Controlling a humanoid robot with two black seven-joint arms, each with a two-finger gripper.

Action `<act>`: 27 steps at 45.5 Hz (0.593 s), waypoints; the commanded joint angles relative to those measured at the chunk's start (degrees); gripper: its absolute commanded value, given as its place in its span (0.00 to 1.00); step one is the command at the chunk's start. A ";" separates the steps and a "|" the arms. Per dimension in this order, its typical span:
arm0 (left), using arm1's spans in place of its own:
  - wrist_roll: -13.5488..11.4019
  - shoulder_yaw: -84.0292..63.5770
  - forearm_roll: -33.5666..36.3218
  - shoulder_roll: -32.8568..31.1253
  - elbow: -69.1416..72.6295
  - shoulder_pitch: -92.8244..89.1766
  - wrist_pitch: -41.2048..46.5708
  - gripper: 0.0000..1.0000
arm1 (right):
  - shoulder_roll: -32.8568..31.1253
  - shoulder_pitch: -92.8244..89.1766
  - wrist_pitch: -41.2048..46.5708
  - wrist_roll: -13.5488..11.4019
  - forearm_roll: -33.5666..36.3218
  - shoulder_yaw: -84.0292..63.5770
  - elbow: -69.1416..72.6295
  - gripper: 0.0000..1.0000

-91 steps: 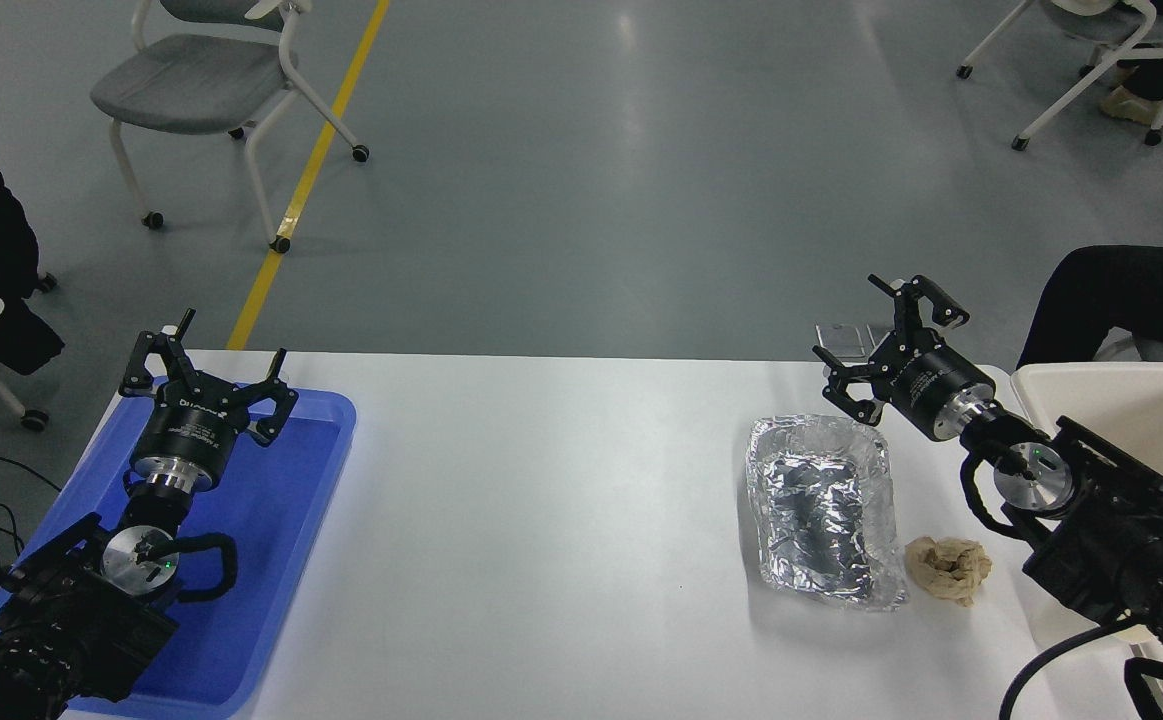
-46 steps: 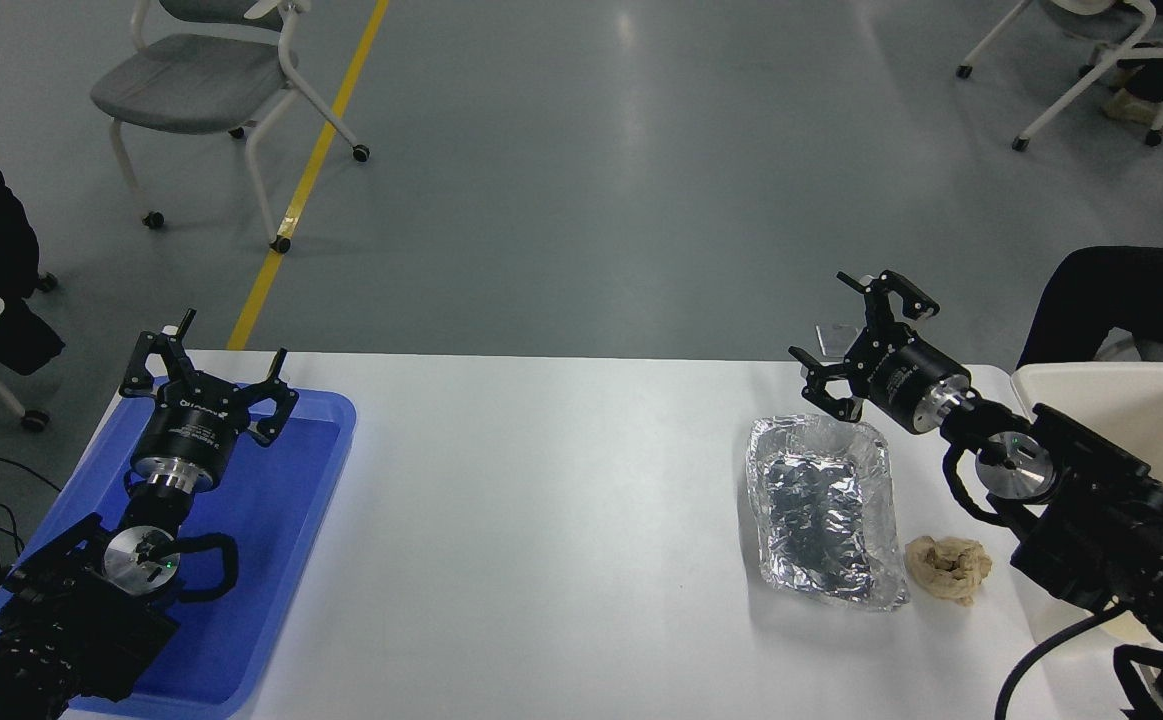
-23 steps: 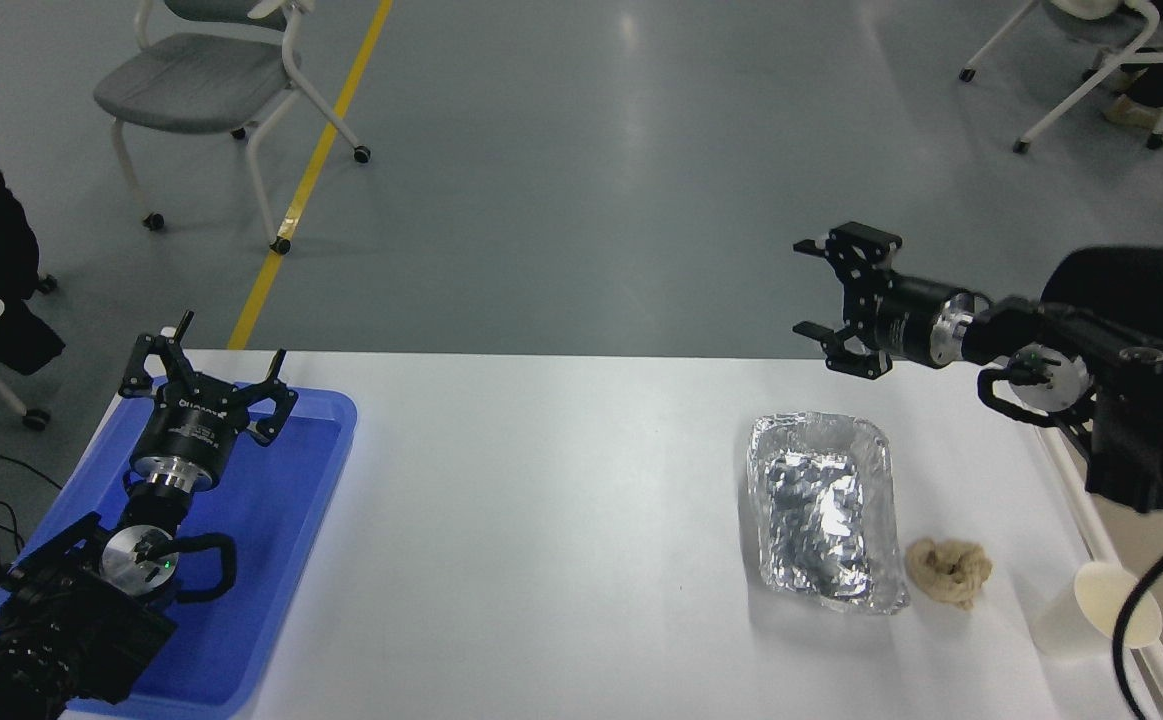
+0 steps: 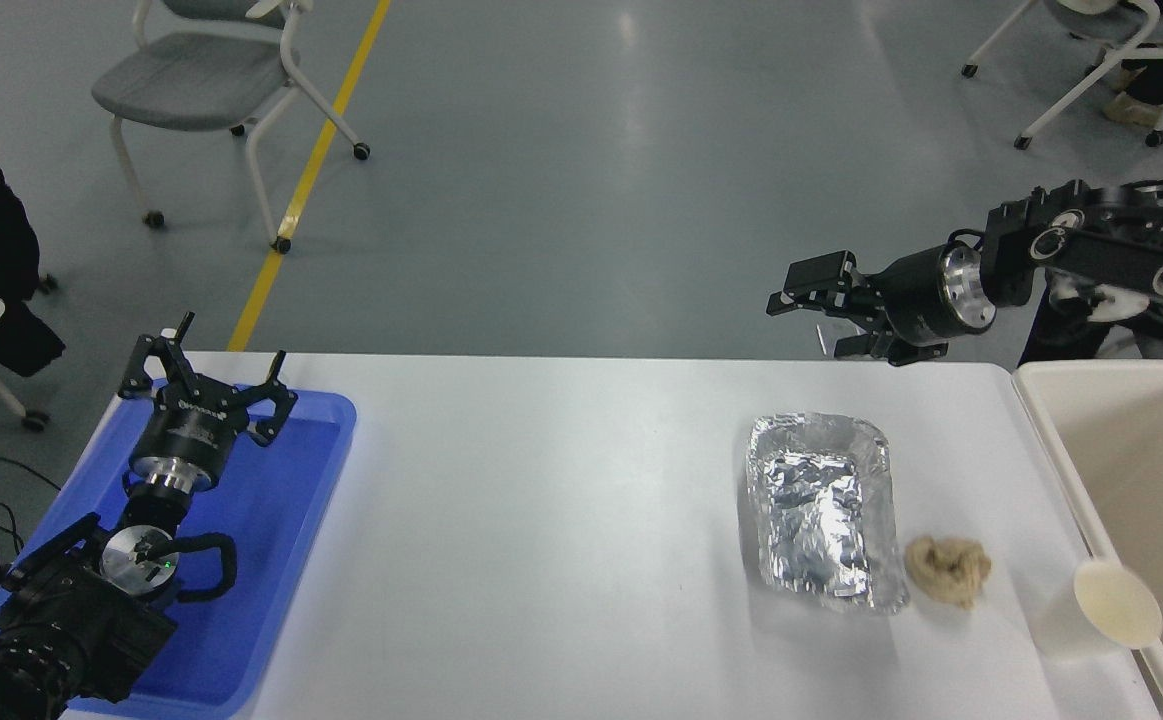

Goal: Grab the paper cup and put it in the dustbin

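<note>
The right gripper (image 4: 821, 310), fingers spread and empty, has swung up past the table's far edge. That uncovers the paper cup (image 4: 1101, 608), upright at the near right corner beside the dustbin (image 4: 1051, 440) and not yet picked up.

Crinkled glossy foil tray (image 4: 819, 508) (matt paper cup (image 4: 1101, 610)).

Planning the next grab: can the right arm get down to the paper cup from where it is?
Probably yes. The paper cup stands upright by the dustbin with nothing over it; the right gripper is open, high past the table's far edge.
</note>
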 commanded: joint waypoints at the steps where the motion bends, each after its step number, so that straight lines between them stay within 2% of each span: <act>1: 0.00 0.00 0.01 0.07 0.02 0.06 0.00 1.00 | 2.26 16.06 -0.01 -0.03 -0.81 -18.44 15.45 1.00; 6: 0.00 0.00 0.01 0.07 0.02 0.06 0.00 1.00 | 4.19 23.35 -0.18 -0.03 0.16 -24.60 23.01 1.00; 16: 0.00 0.00 -0.08 0.07 0.02 0.06 0.00 1.00 | 10.34 39.52 0.69 -0.03 11.93 -34.71 35.14 1.00; 27: 0.00 0.00 -0.08 0.07 0.02 0.15 0.00 1.00 | 13.68 48.41 4.74 -0.03 17.21 -36.82 39.53 1.00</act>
